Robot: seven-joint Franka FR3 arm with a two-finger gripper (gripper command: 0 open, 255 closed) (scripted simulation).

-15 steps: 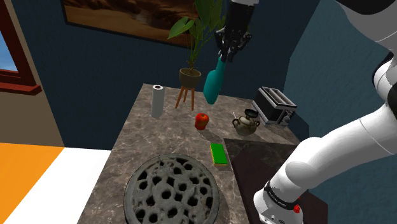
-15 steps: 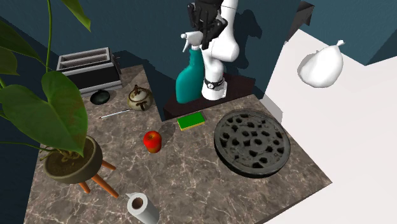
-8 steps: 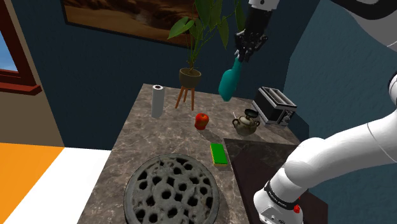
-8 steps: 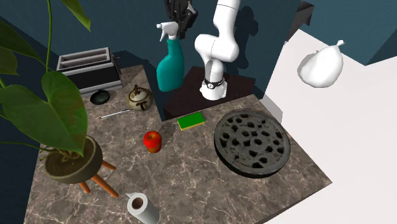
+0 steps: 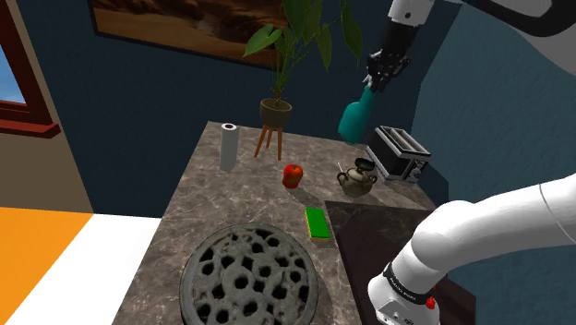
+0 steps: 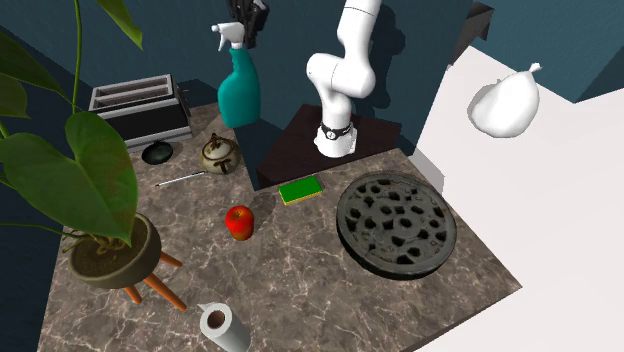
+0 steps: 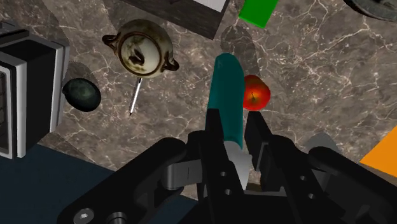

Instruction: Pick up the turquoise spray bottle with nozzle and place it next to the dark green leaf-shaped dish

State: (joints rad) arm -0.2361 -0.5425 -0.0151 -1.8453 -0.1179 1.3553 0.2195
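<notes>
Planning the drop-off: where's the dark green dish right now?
In the second exterior view, the dark green dish lies on the counter at the left, in front of the toaster, left of the teapot.

Dish between toaster and teapot (pen beside teapot), on counter.
</notes>
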